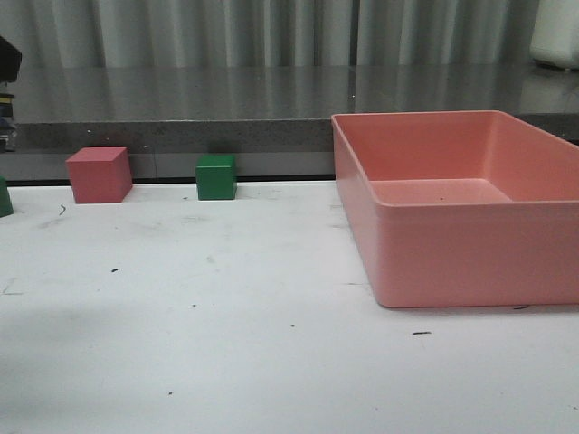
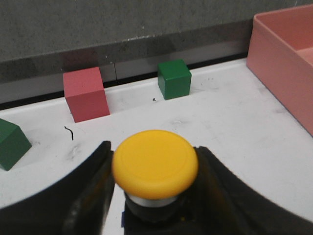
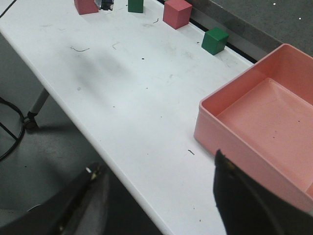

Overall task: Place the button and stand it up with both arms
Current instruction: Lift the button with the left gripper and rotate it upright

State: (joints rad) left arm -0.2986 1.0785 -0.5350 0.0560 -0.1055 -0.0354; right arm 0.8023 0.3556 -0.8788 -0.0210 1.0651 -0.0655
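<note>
The left gripper [image 2: 154, 196] is clamped around the yellow-capped button [image 2: 155, 164], held above the white table [image 1: 226, 316]. The right gripper [image 3: 156, 200] hangs spread apart, holding nothing, near the pink bin [image 3: 254, 127].

I'm looking at a lab-style test bench, not a home or shop: a scuffed white table [image 1: 226, 344] with only staged props on it. A pink bin [image 1: 452, 253] is my landmark; to its left, along the table's far edge, sit a green cube [image 1: 216, 177] and a pink cube [image 1: 99, 174]. Behind the bin runs a grey speckled ledge [image 1: 172, 136] under pale curtains [image 1: 271, 32].
</note>
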